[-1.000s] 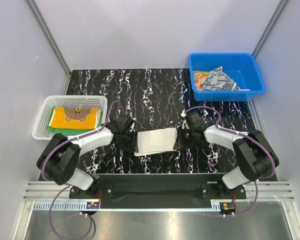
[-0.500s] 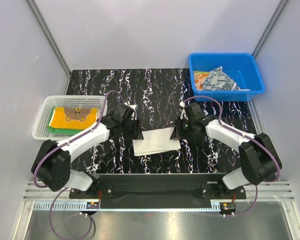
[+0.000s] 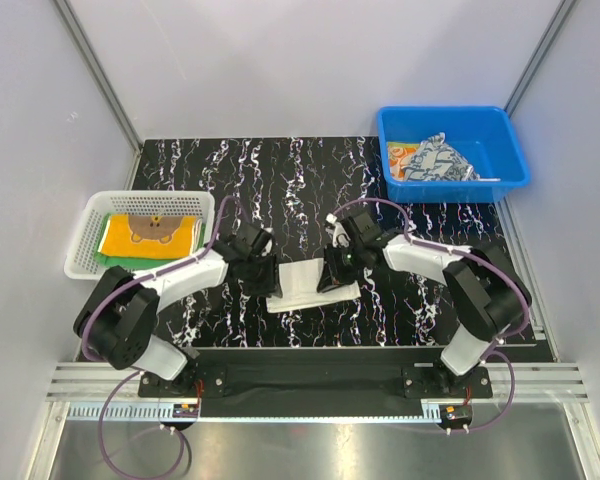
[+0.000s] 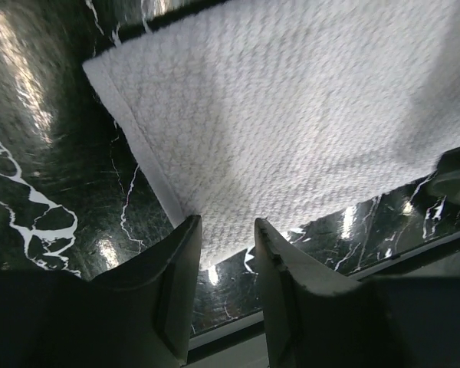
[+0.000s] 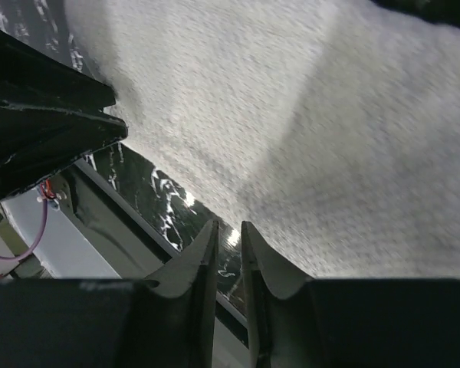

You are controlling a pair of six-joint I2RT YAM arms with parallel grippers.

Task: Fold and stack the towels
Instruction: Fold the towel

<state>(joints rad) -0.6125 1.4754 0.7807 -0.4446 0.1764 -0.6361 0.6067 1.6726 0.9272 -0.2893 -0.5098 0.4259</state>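
Top external view, task roughly half done. Two folded towels lie stacked in the white basket (image 3: pixel 80 262) at the left edge of the table (image 3: pixel 300 180): the orange-yellow bear towel (image 3: pixel 158 232) on top of the green towel (image 3: pixel 115 262). The white towel (image 3: pixel 305 285) lies partly folded on the table, near and centre, between both arms. The left gripper (image 3: pixel 262 275) sits at its left edge with fingers spread and the hem at the gap, and no grip is evident. The right gripper (image 3: pixel 332 272) rests over its right part with fingers almost pressed together; whether cloth is pinched cannot be told. Two more towels remain crumpled in the blue bin (image 3: pixel 450 185) at far right: the navy-and-white patterned towel (image 3: pixel 435 160) and one with orange print (image 3: pixel 400 155).
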